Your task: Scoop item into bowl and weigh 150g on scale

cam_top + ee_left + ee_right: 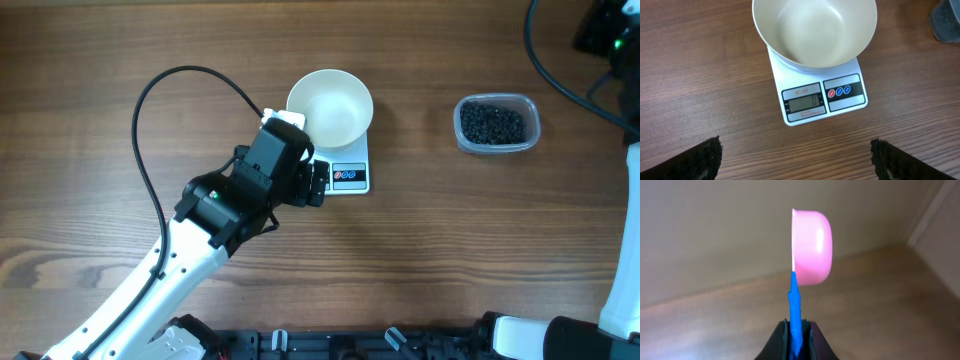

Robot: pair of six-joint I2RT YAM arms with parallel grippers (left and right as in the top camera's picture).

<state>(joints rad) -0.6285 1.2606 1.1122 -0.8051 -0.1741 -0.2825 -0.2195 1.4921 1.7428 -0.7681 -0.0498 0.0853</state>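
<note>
Left hand (795,162) apart near empty bowl (815,30); right hand (797,340) tight on scoop (812,247); beads (492,123) in tub (458,125)

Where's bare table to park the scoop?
Free: wood between the scale and the tub of beads, and the wide strip on the robot's side of both. Crowded: left of the bowl, where the left arm and its cable loop sit.

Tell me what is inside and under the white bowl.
Inside, the white bowl is empty. Under it sits the kitchen scale; the bowl covers most of its platform.
</note>
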